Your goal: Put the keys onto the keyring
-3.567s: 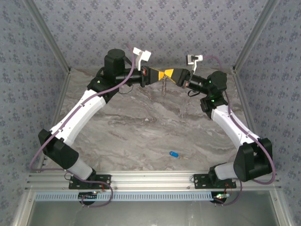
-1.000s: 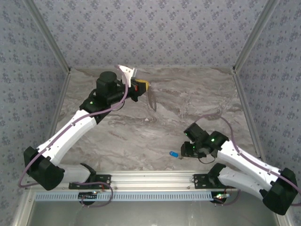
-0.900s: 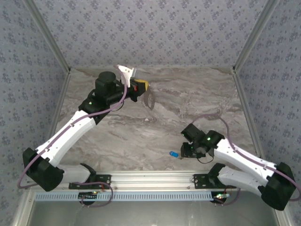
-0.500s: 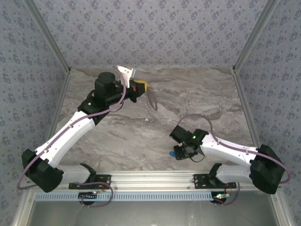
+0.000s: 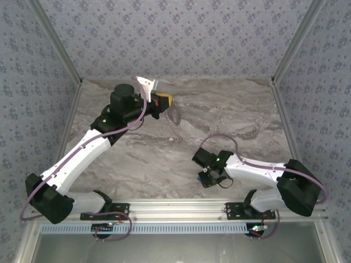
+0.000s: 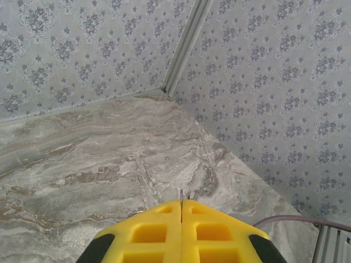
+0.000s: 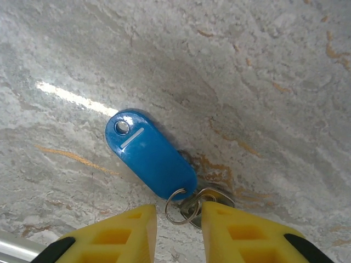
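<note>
The keys lie flat on the marble near the front: a blue plastic tag [image 7: 151, 155] joined by a small split ring [image 7: 178, 206] to a metal key [image 7: 215, 196]. My right gripper [image 7: 178, 212] [image 5: 208, 178] is low over them, its yellow fingers standing apart on either side of the split ring, and the right finger [image 7: 241, 233] covers part of the key. At the back left, my left gripper [image 5: 166, 102] [image 6: 181, 204] is raised and shut on the keyring [image 5: 174, 115], a thin pale loop hanging below it. A sliver of its wire [image 6: 181, 195] pokes out between the pads.
Patterned walls [image 5: 181, 38] close in the marble table [image 5: 148, 153] at the back and sides. An aluminium rail [image 5: 175, 211] runs along the near edge, just in front of the right gripper. A purple cable [image 5: 219, 138] loops over the right arm.
The right arm has swung toward the front and come down over the keys, and its fingers have opened around the split ring. The left arm has moved a little left and down, with the keyring swaying slightly.
</note>
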You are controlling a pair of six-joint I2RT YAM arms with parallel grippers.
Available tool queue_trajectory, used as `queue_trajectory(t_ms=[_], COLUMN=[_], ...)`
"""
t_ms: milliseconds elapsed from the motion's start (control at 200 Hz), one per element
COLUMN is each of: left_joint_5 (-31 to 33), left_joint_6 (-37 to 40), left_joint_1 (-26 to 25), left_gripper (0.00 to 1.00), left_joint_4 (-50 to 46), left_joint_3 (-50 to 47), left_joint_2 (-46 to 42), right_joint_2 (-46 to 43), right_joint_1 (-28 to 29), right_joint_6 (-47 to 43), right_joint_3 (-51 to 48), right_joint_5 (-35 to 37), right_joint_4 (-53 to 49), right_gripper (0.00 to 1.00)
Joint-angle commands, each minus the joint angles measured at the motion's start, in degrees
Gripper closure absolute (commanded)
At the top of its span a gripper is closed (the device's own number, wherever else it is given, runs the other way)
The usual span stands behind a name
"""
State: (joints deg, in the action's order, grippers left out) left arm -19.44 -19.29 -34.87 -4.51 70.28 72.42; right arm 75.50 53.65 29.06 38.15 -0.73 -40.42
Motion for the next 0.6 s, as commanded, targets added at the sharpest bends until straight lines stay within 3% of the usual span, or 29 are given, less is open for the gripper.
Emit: queue_trajectory(t_ms=[0, 345, 595], left_joint_5=[0.15, 0.19, -0.40], left_joint_6=[-0.88, -1.10, -1.10], left_joint_1=[0.12, 0.14, 0.14], left_gripper=[1.00, 1.00, 1.00], left_joint_4=[1.61, 2.16, 2.40], left_joint_3=[1.09, 0.65, 0.57], left_joint_2=[-1.06, -1.06, -0.80], right_joint_2=[1.25, 3.92, 3.86], right_joint_1=[0.45, 0.45, 0.49], right_joint_6=[-1.26, -1.33, -1.48], right_joint_3=[1.39, 1.88, 3.35], right_joint_5=[1.51, 2.55, 2.02], right_joint_4=[-0.29, -0.44, -2.09], right_gripper=[0.70, 0.76, 0.90])
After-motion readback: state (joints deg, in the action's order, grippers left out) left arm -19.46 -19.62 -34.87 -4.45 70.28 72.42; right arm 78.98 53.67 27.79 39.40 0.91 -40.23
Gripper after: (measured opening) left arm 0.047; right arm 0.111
